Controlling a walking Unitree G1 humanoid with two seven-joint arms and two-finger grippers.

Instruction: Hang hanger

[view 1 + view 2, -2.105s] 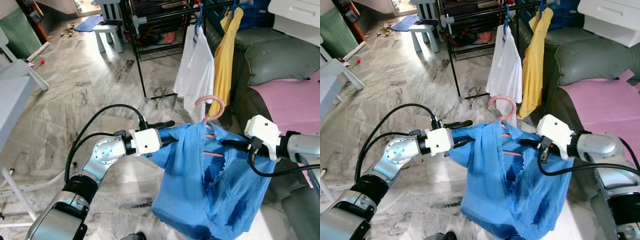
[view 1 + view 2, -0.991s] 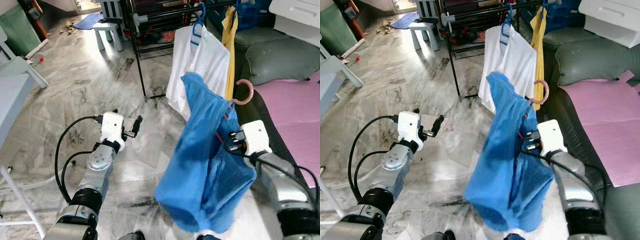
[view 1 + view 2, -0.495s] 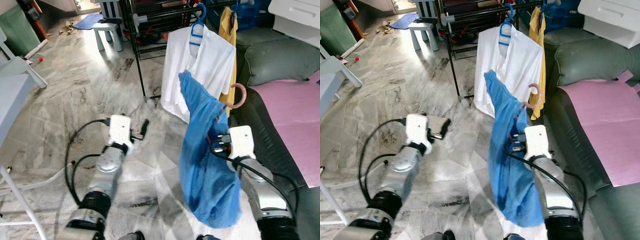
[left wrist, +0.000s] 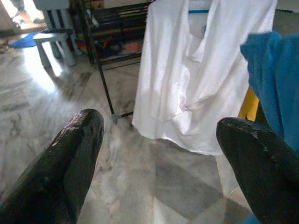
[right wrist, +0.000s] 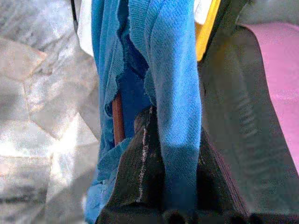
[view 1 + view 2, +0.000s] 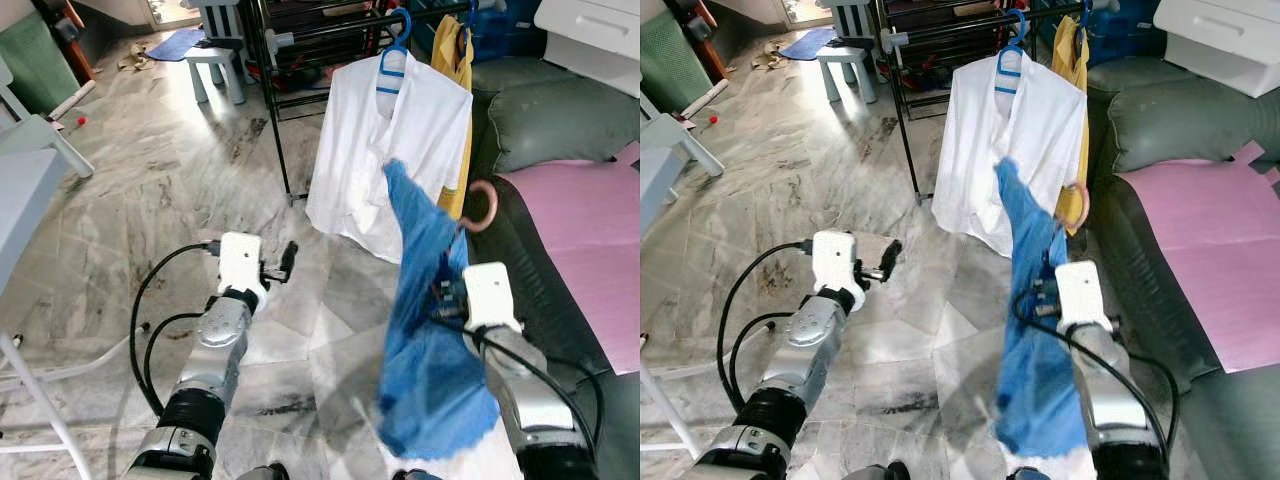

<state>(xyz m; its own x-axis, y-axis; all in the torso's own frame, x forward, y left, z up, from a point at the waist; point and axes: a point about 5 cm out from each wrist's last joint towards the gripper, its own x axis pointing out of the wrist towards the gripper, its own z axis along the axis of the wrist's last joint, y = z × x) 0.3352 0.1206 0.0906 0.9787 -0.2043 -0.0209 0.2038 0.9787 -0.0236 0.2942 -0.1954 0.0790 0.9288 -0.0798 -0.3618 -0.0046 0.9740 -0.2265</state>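
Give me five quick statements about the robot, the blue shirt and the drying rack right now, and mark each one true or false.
1. The right gripper holds the blue shirt up on its pink hanger. True.
2. The left gripper is shut on the blue shirt's sleeve. False: its fingers are open, holding nothing, apart from the shirt.
3. The pink hanger's hook is over the black rack bar. False: it is in the air, below the bar, in front of the white shirt.
4. The white shirt hangs from a blue hanger. True.
5. A yellow garment lies on the floor. False: it hangs on the rack behind the white shirt.
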